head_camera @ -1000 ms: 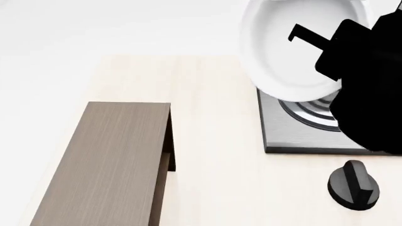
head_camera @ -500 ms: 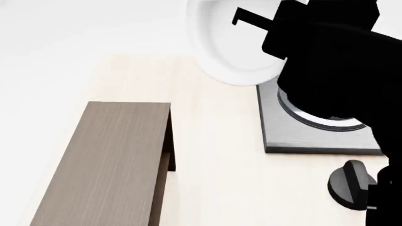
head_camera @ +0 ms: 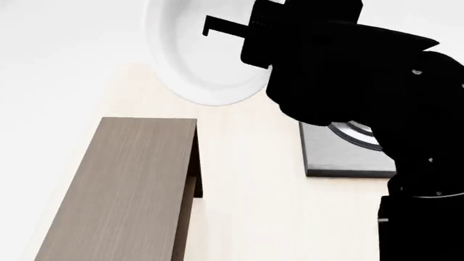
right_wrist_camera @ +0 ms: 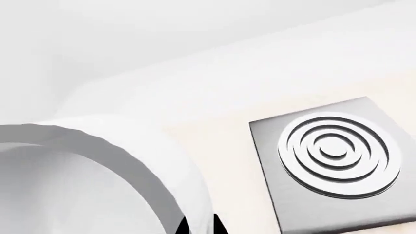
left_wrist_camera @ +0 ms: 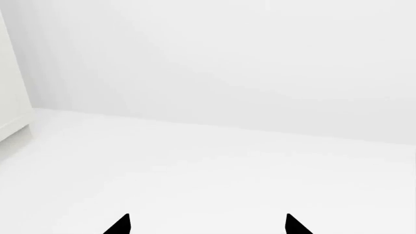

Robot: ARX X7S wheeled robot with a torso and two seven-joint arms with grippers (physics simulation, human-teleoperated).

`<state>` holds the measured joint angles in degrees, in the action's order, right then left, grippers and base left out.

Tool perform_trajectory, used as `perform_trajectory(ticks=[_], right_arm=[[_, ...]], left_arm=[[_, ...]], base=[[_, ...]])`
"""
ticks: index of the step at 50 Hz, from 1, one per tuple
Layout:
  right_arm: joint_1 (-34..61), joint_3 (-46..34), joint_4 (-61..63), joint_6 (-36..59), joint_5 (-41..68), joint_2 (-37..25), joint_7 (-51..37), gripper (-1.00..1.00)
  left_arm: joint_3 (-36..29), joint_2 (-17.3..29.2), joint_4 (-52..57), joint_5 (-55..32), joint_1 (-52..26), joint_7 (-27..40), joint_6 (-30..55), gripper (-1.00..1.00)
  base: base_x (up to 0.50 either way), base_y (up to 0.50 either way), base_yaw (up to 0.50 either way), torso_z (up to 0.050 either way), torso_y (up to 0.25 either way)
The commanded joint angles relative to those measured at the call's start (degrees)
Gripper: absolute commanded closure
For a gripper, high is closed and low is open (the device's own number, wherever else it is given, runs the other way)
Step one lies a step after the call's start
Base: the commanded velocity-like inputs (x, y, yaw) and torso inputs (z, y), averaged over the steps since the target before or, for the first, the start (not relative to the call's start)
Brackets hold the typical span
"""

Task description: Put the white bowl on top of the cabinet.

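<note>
**White bowl held aloft over the table's far side**

While the room around is a plain white space of pale floor and walls, the work surface is a light cream table [head_camera: 246, 217] seen from the head camera. On it lies the cabinet [head_camera: 123, 190], a long low box of grey-brown wood grain with a flat top, its darker recessed front turned toward the middle of the table. Well apart from it, on the robot's right, sits a square grey metal stove plate [head_camera: 337, 157] with concentric rings on top; the right wrist view shows most of the stove plate [right_wrist_camera: 331, 161], flat on the cream surface.

The white bowl [head_camera: 199, 51] is up in the air, tilted so that its glossy inside faces the head camera. It hangs above the far part of the table, beyond the cabinet's far end and not over the top of it. The right gripper [head_camera: 232, 27] grasps the bowl at its rim, one thin black finger lying across the inner wall, with the dark arm bulking behind and hiding part of the stove plate. In the right wrist view the bowl's rim and wall [right_wrist_camera: 97, 165] fill the near field.

The left gripper [left_wrist_camera: 206, 225] shows only two black fingertips set wide apart with nothing between them, over bare white floor.
</note>
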<state>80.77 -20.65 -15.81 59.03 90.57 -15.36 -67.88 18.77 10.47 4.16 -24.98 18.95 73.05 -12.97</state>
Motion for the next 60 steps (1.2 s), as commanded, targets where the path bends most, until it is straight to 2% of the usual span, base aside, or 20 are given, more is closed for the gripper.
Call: perform_trajectory(ticks=[1, 11, 16, 35, 60], right_arm=[[1.5, 1.0, -1.2, 0.3, 2.6, 2.5, 3.2, 1.00], [0.5, 2.8, -0.3, 1.3, 8.7, 3.7, 3.2, 1.00], [0.3, 2.7, 0.7, 1.8, 9.2, 3.9, 6.6, 1.00], [-0.2, -0.1, 2.0, 5.8, 14.9, 4.9, 3.7, 1.00], [-3.9, -1.5, 7.4, 6.2, 22.5, 3.5, -2.9, 1.00]], left_arm=[[0.0, 0.0, 0.0, 0.0, 0.0, 0.0, -0.1, -1.00], [-0.1, 0.0, 0.0, 0.0, 0.1, 0.0, 0.0, -1.00], [-0.1, 0.1, 0.0, 0.1, 0.1, 0.1, 0.0, -1.00], [-0.1, 0.1, 0.0, 0.0, 0.1, 0.1, 0.0, -1.00], [-0.1, 0.1, -0.1, -0.1, 0.1, 0.1, -0.2, -1.00]], base=[[0.00, 0.00, 0.00, 0.000, 0.000], [0.00, 0.00, 0.00, 0.001, 0.001], [0.00, 0.00, 0.00, 0.000, 0.000], [0.00, 0.00, 0.00, 0.001, 0.001], [0.00, 0.00, 0.00, 0.000, 0.001]])
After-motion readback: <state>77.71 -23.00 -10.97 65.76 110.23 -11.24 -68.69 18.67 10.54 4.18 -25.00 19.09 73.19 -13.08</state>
